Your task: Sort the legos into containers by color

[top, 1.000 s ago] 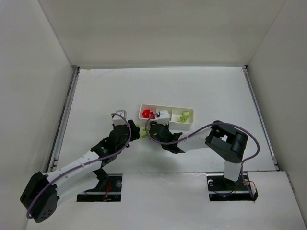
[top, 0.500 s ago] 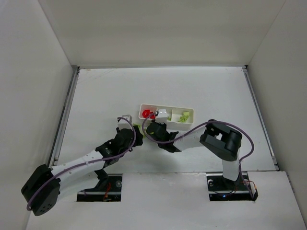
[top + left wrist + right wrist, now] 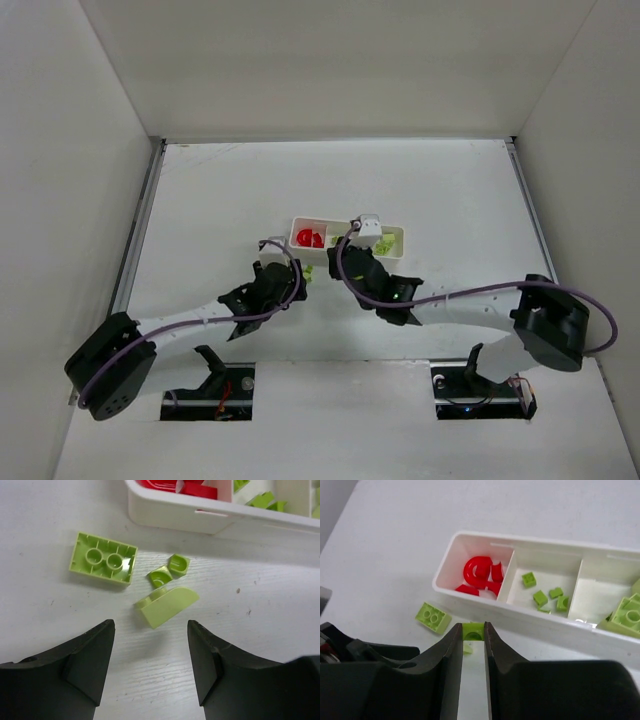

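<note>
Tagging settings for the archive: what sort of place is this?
Probably a lab test cell: plain white walls box in a white table, two robot arms are bolted at its near edge, and a tray holds toy bricks.

Nothing legible shows in any view. No writing, label, brand, number or sign can be read on the white tray, the red legos, the lime-green legos or the bench. The studs on the bricks are too small and too blurred to show any embossed mark.
</note>
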Tool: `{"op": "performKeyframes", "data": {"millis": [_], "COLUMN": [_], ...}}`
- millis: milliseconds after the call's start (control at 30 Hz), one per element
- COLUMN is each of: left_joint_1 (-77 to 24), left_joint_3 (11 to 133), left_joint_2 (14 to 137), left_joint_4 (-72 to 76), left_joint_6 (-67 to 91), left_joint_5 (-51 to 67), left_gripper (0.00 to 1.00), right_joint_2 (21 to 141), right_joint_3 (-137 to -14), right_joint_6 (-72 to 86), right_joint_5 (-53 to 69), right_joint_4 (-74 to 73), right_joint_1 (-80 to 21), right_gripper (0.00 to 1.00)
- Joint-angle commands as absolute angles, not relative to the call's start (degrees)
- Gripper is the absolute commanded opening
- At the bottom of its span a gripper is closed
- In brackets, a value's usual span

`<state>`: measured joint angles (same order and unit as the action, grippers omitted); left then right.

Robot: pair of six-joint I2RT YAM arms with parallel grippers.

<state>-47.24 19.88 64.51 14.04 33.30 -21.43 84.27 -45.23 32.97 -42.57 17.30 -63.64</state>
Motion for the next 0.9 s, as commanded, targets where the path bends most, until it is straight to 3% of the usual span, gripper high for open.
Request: {"op": "performKeyframes", "data": {"millis": [0,433,633,867], "left_joint_1": [-47.8,-49.2,-48.4,-49.0], "left_joint_3": [23.5,27.3,27.3,28.2], "left_joint_2": [65.6,74.1,75.4,76.9], "left_joint_4": [18.2,19.7,20.3,20.7], "left_joint_6": [32.4,30.2,30.1,30.1], "left_joint_5": [-22.6,-26.1,-26.1,-25.9], "left_gripper": [0.58,0.64,0.64,0.62], "right_joint_2": [84.7,91.8,93.3,91.7], "right_joint_3": [-46.2,-51.4,-52.4,-51.0], "right_joint_6": [29.6,30.1,29.7,30.2], "right_joint_5": [-41.3,-32.6,-31.3,-31.0], "right_joint_4": [17.3,19.0,18.8,19.0], "right_joint_1": [-60.7,-51.0,-51.2,-51.9], "right_gripper": [0.25,0.3,0.59,0.62]}}
